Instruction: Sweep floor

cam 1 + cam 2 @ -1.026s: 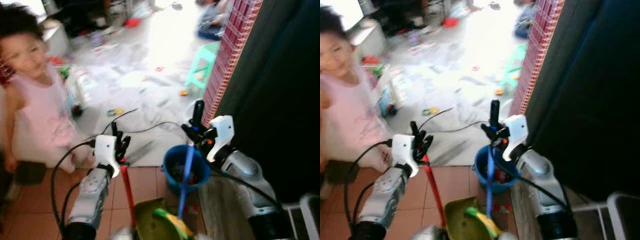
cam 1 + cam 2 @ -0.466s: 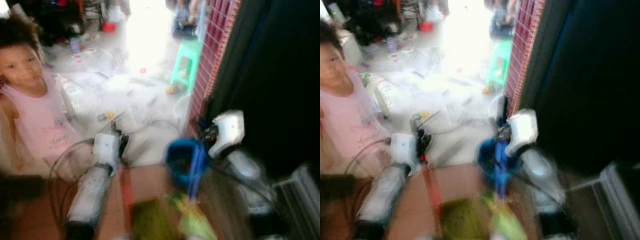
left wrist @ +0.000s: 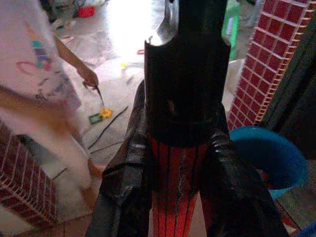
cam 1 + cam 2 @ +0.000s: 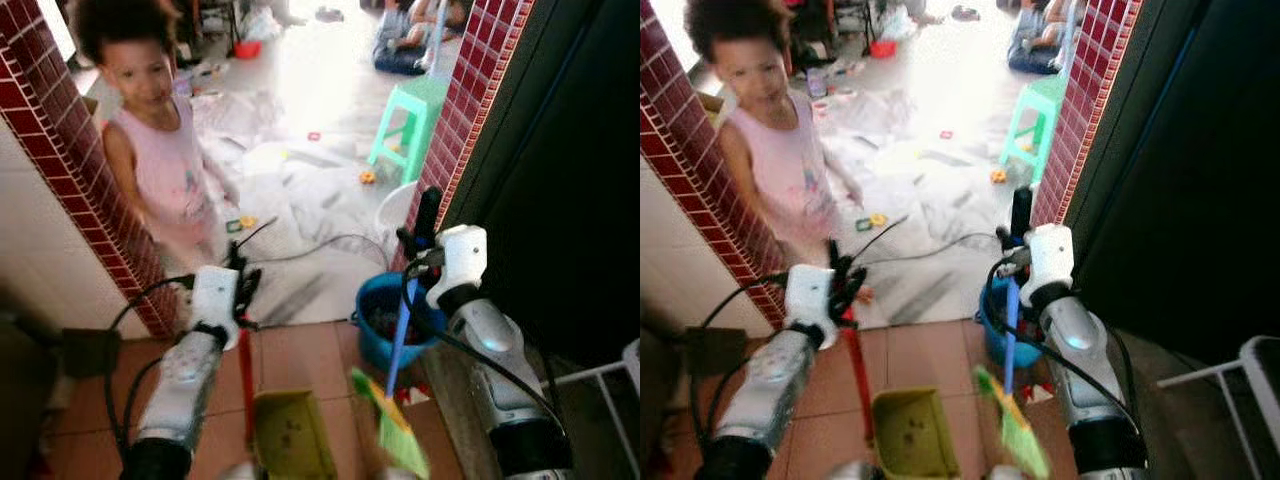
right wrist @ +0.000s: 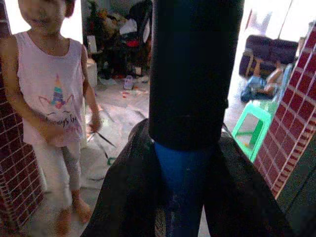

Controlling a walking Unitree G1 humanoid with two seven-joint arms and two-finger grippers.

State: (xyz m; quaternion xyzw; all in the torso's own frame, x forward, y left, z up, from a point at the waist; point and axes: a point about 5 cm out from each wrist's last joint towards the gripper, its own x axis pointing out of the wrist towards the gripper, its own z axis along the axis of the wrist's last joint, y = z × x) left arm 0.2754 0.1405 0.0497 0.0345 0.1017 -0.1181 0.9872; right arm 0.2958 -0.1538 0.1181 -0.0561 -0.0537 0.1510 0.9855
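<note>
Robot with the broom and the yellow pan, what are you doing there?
The robot is set up to sweep. Its left hand is shut on the red handle of a yellow plastic dustpan, and its right hand is shut on the blue handle of a broom with green and yellow bristles. A round blue bucket stands on the tiled floor just ahead. A child in a pink top stands in the brick doorway.

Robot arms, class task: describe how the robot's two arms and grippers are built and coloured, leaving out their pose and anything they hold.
Both arms are rounded silver shells ending in a white block at the wrist. Loose black cables loop from each wrist back along the forearm. The left gripper and the right gripper each have two long black fingers, which look matte and slightly creased in the wrist views. The lower joints are black.
</note>
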